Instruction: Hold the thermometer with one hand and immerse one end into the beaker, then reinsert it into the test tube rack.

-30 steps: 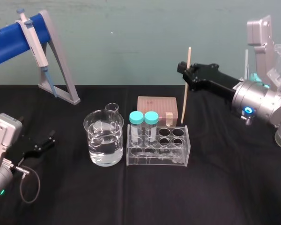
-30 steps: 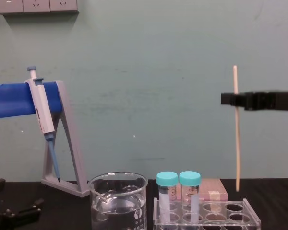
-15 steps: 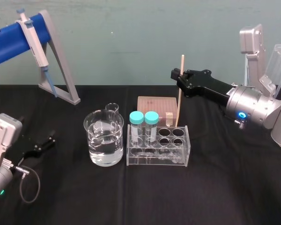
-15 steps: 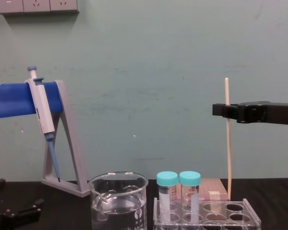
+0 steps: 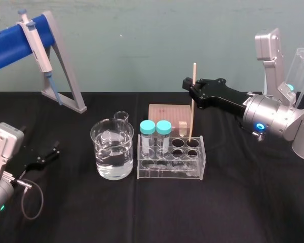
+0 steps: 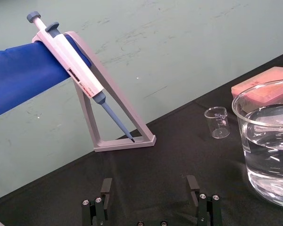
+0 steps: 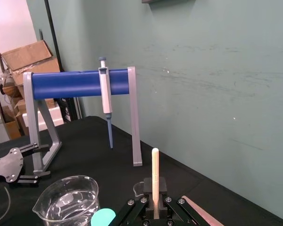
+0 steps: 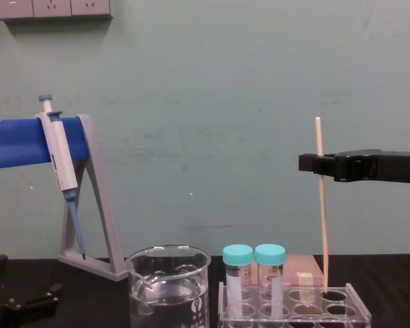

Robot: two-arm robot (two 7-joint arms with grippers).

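- Right hand (image 5: pixel 192 92), right of centre, pinches the thermometer (image 5: pixel 191 119) upright, tip at a rear right hole of the test tube rack (image 5: pixel 169 171)
- Keep it vertical, lower slowly, then release
- Left hand (image 5: pixel 46 155) lies spread, lower left

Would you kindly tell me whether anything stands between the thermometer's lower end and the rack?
Nothing visible does. The right gripper holds the thermometer upright, its tip at the test tube rack's open rear right hole. The two capped tubes stand farther left, apart from it. The left gripper lies parked far left.
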